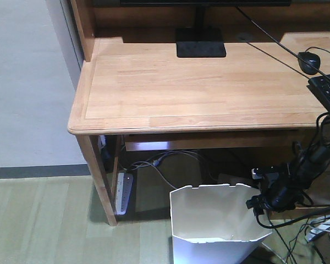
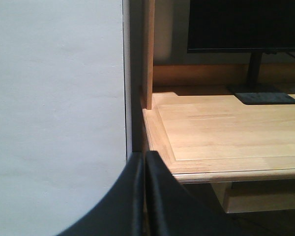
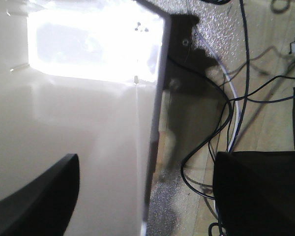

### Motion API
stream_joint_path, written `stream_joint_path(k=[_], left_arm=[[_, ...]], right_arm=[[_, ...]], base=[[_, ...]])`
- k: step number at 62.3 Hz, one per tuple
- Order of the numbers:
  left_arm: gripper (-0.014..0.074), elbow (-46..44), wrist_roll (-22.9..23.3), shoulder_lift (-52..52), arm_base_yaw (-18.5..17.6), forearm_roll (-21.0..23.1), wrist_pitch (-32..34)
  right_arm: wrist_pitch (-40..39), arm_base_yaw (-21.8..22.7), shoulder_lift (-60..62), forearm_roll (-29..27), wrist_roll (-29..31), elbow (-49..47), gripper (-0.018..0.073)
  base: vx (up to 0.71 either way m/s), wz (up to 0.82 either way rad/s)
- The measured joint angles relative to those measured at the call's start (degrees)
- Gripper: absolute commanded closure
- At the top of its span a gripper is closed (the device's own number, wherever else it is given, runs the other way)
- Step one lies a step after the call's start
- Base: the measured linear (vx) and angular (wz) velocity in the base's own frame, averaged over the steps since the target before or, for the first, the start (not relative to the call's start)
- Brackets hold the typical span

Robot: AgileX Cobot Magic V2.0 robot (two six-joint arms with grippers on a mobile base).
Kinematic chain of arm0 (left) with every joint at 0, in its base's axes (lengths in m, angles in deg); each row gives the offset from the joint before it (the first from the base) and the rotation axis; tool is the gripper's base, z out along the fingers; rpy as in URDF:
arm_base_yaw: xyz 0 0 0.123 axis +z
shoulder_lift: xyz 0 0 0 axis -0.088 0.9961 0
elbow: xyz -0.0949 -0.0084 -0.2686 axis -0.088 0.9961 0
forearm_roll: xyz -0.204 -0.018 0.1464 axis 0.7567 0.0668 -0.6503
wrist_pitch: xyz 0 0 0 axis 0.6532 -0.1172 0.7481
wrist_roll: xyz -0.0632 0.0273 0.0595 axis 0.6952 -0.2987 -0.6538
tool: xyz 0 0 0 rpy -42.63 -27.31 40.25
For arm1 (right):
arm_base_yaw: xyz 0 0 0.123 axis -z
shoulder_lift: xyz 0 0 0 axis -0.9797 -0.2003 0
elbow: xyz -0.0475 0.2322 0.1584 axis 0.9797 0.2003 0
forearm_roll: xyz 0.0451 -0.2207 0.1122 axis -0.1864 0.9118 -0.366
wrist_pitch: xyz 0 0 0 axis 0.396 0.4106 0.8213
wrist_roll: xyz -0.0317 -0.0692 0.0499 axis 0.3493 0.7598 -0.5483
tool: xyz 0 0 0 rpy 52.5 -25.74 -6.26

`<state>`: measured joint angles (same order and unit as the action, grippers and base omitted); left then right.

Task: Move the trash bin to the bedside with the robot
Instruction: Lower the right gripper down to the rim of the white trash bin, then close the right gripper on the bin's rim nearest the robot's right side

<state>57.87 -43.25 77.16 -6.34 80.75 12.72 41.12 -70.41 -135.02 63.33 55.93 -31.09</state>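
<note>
Looking past the wooden bench [image 1: 198, 88], I find the trash bin [image 1: 220, 220] on the floor [image 1: 44, 220] at 5 o'clock. My right end effector [image 3: 146, 164] gapes astride its wall, gripping nothing; my left end effector [image 2: 145, 196] is pinched closed, empty.

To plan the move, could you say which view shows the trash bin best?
Exterior front-facing: the trash bin shows its rim and opening. The right wrist view has only its wall, close up; the left wrist view, none of it.
</note>
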Motion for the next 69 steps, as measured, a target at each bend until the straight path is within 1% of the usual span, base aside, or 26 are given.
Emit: stream_joint_path(k=[13,23,35,42,48,52,53,54,56,57,64,69], left_arm=[[0.0602,0.0,0.0,0.0,0.0,0.0,0.0],[0.0602,0.0,0.0,0.0,0.0,0.0,0.0],[0.0602,0.0,0.0,0.0,0.0,0.0,0.0],[0.0602,0.0,0.0,0.0,0.0,0.0,0.0],[0.0602,0.0,0.0,0.0,0.0,0.0,0.0],[0.0602,0.0,0.0,0.0,0.0,0.0,0.0],[0.0602,0.0,0.0,0.0,0.0,0.0,0.0],[0.0602,0.0,0.0,0.0,0.0,0.0,0.0],[0.0602,0.0,0.0,0.0,0.0,0.0,0.0],[0.0602,0.0,0.0,0.0,0.0,0.0,0.0],[0.0602,0.0,0.0,0.0,0.0,0.0,0.0],[0.0602,0.0,0.0,0.0,0.0,0.0,0.0]], right_arm=[[0.25,0.0,-3.66,0.0,0.05,-3.39,0.0055],[0.46,0.0,-6.19,-1.38,0.05,-6.41,0.0097],[2.53,0.0,-9.12,-3.1,0.45,-10.53,0.0155],[4.6,0.0,-10.36,-4.12,0.68,-12.71,0.0214],[6.39,0.0,-10.84,-5.41,1.7,-14.02,0.0318],[7.24,0.0,-10.91,-7.18,3.63,-14.4,0.0438],[7.53,0.0,-10.91,-7.73,4.12,-14.42,0.0453],[7.65,0.0,-10.91,-8.3,4.7,-14.53,0.0498],[7.91,0.0,-10.91,-9.65,5.91,-14.55,0.0558],[8.0,0.0,-10.91,-10.37,6.58,-14.58,0.0577],[7.89,0.4,-10.79,-16.56,12.24,-14.62,0.0572],[8.01,0.59,-10.59,-22.71,18.7,-14.62,0.0572]], base=[[0.0,0.0],[0.0,0.0],[0.0,0.0],[0.0,0.0],[0.0,0.0],[0.0,0.0],[0.0,0.0],[0.0,0.0],[0.0,0.0],[0.0,0.0],[0.0,0.0],[0.0,0.0]])
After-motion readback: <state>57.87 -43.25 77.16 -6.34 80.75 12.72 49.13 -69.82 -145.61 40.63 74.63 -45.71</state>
